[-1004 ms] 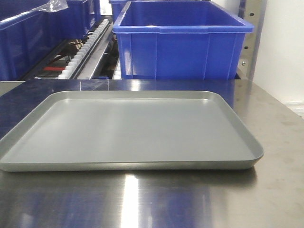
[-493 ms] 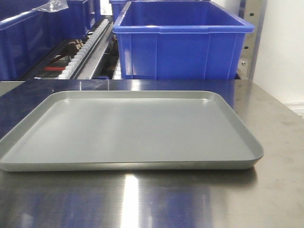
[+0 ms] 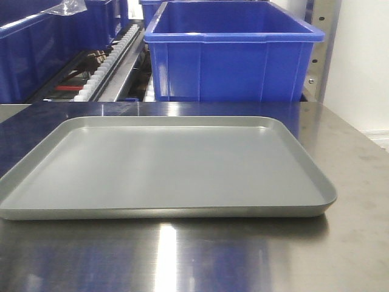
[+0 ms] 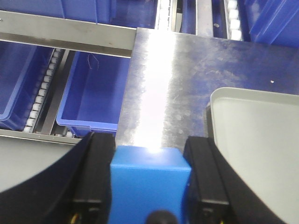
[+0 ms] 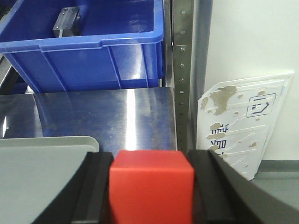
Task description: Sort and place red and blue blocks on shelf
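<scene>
Filling the bottom centre of the left wrist view: blue block (image 4: 148,189), clamped by the left gripper (image 4: 149,156), with a black finger (image 4: 96,177) pressed to each side face.
- Beyond it: brushed steel table top (image 4: 159,88), with a bright glare stripe up the middle.
- Right edge of the frame: corner of a shallow grey tray (image 4: 261,140), lying on that top.
- Left of the table, lower down: open blue bin (image 4: 96,91).
- Left edge, beside the bin: white roller track (image 4: 43,93).
- Upper left: shelf (image 4: 65,33), its flat steel front rail crossing the frame.

Right wrist view, bottom centre: red block (image 5: 150,191), pinched by the right gripper (image 5: 150,161), with black fingers flush against its left and right faces.
- Lower left: rounded corner of the tray.
- Middle: table top, carrying a blue reflection.
- Upper half: large blue crate (image 5: 84,51) at the table's far edge, with a small grey metal part (image 5: 65,18) inside.
- Right of centre: perforated steel upright (image 5: 180,60).
- Right: chipped white panel (image 5: 247,121) leaning at the wall.

Front view:
- Foreground and centre: the tray lying flat on the table.
- Upper centre, behind the tray: a blue crate.
- Upper left: a roller track running away from the camera.
- Top left corner: clear plastic wrap (image 3: 67,7).
</scene>
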Tool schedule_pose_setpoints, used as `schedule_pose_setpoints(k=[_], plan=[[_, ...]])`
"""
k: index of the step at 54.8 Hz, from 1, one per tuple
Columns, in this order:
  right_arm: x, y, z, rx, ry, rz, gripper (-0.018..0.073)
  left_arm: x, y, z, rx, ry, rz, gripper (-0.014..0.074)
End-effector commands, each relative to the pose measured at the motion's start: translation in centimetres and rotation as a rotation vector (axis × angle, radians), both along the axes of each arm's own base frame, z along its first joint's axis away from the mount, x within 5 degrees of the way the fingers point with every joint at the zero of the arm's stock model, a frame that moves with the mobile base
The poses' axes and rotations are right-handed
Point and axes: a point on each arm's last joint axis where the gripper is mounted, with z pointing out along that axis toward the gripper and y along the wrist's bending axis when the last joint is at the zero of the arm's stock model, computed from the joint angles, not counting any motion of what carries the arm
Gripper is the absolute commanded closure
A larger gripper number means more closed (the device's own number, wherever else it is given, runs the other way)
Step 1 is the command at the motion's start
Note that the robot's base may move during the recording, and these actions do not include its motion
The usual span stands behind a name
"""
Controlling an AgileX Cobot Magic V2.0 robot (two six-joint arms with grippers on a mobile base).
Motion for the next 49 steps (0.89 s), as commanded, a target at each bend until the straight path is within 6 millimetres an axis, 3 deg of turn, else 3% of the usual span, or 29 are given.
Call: schedule_pose_setpoints(k=[1,49], plan=[[0.0,-0.1,1.9,0.0,-0.125,-0.006,0.0501,0.3,-0.2,1.5,0.004,-0.091,-0.024,0.0517],[0.0,-0.1,1.9,0.0,-0.125,-0.006,0.0501,1.3,-0.4,0.6,0.011,-0.043,-0.025,0.0517]])
